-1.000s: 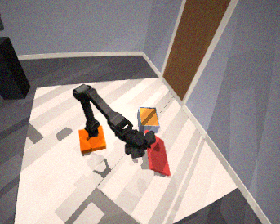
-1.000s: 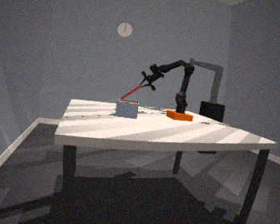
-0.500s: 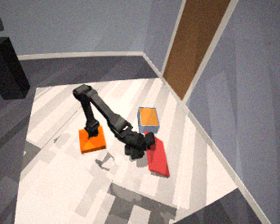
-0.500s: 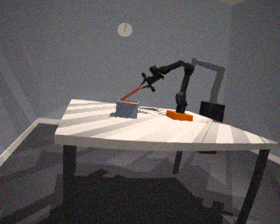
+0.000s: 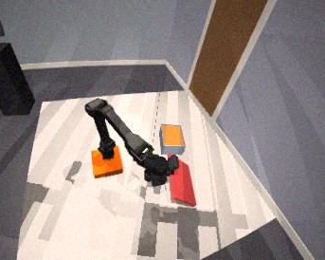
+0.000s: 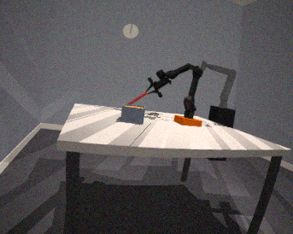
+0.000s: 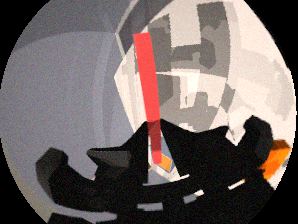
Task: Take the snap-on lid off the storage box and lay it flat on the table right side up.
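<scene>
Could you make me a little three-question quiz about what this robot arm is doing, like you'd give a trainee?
1. True or false: the red lid is on the box.
2. Fill in the blank: the lid is gripped by the ____.
3. Which colour shows inside the open box?
A) green
B) orange
C) white

Key: 1. False; 2. hand; 3. B
</scene>
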`<state>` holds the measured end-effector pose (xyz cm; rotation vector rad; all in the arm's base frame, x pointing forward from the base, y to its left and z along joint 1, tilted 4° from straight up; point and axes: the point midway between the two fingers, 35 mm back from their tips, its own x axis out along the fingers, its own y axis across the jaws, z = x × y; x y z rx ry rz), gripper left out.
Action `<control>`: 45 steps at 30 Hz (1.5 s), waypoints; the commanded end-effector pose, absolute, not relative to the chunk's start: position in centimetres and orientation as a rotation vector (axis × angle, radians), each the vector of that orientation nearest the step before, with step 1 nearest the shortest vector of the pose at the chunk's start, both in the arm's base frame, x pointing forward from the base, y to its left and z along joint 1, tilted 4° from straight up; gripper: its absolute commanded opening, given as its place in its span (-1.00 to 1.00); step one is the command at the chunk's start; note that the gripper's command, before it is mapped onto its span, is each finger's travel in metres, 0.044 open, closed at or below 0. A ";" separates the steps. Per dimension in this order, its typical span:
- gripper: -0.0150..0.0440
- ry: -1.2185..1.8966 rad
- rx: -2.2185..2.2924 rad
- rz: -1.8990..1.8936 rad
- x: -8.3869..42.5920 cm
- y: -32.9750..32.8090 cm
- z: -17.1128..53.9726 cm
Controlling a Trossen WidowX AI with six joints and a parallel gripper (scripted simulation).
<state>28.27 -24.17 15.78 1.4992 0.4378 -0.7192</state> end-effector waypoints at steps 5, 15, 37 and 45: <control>-0.49 0.439 1.497 -0.707 28.3 -24.1 15.1; -0.49 0.439 1.497 -0.707 28.3 -24.2 14.3; -0.49 0.439 1.496 -0.708 28.2 -24.2 12.6; -0.49 0.439 1.496 -0.708 28.2 -24.3 11.9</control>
